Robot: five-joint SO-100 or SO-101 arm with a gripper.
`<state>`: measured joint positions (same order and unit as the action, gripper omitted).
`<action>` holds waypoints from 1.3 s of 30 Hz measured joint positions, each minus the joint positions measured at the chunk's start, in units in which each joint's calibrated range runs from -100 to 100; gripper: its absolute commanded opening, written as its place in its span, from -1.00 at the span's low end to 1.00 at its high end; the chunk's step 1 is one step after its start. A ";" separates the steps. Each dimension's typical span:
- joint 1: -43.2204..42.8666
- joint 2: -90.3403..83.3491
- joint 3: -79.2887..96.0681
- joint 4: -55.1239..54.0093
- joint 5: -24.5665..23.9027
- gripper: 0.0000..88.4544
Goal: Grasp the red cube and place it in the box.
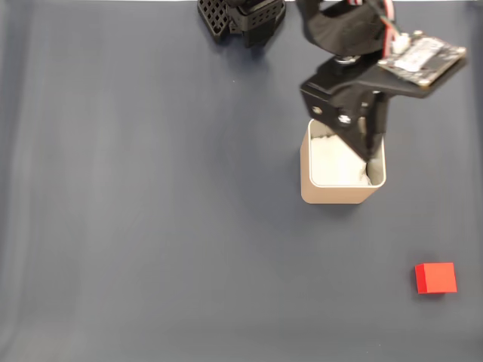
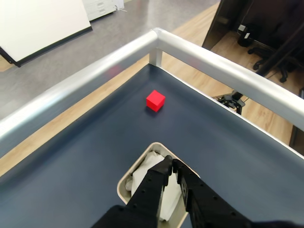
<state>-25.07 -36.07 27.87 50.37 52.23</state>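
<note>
Sitting apart: bright red cube (image 1: 435, 277), sharp-edged

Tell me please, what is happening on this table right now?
A single black robot arm is working on a dark blue table with a metal rail. Its gripper hangs over the beige box, fingertips close together and holding nothing. The box has only white paper lining inside. The red cube sits alone on the table, well apart from the box, near the corner of the rail in the wrist view. So the cube is not yet grasped.
</note>
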 measured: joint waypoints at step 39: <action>1.50 27.91 -20.40 -5.36 -4.20 -0.38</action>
<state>-23.56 -8.16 7.47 45.00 48.03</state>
